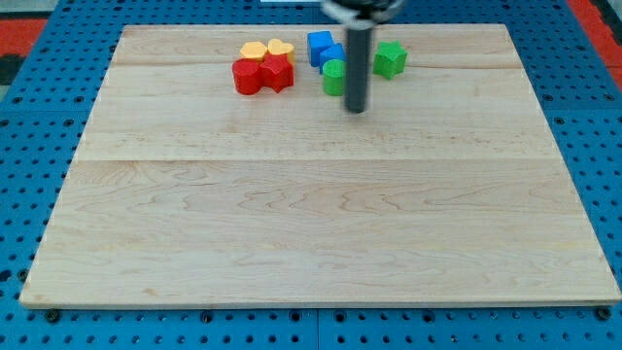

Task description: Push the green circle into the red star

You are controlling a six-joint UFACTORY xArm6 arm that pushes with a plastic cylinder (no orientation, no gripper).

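The green circle (333, 77) sits near the view's top, just right of centre, partly hidden by my rod. The red star (278, 73) lies to its left, touching a red round block (247, 77). My tip (356, 109) rests on the board just right of and slightly below the green circle, close to it. A green star-like block (390, 59) lies right of the rod.
Two yellow blocks (266, 50) sit just above the red ones. Two blue blocks (325, 49) sit above the green circle. The wooden board (311, 233) lies on a blue pegboard surface.
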